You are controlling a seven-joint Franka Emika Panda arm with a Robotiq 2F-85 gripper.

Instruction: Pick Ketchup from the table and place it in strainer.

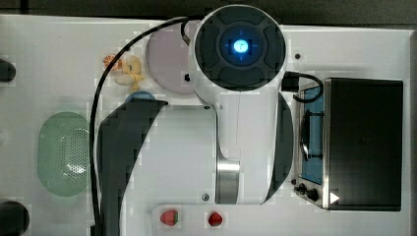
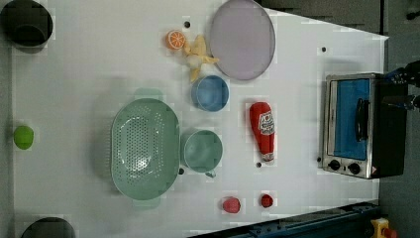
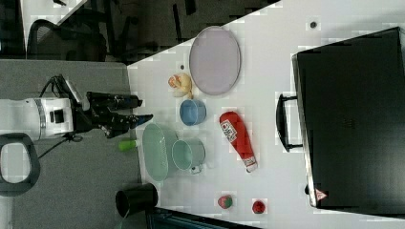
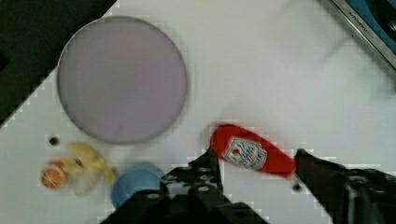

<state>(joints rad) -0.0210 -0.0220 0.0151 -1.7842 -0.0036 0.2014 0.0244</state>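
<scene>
The ketchup (image 2: 262, 130) is a red tapered bottle with a white label, lying flat on the white table between the blue cup and the toaster oven; it also shows as ketchup (image 3: 238, 134). In the wrist view the ketchup (image 4: 252, 155) lies far below, seen between my two dark fingers (image 4: 211, 164). My gripper (image 4: 257, 154) is open and holds nothing. In the right view the gripper (image 3: 140, 109) hangs well above the table. The strainer (image 2: 144, 148), a pale green oval basket with a perforated bottom, is empty; it is also the strainer (image 1: 64, 153) and the strainer (image 3: 155, 151).
A green cup (image 2: 202, 150) touches the strainer's side, and a blue cup (image 2: 210, 92) stands near it. A lilac plate (image 2: 241, 38), an orange slice (image 2: 175, 39) and a banana (image 2: 198, 54) lie beyond. A toaster oven (image 2: 356, 124) is near the ketchup, with two strawberries (image 2: 231, 204) at the table edge.
</scene>
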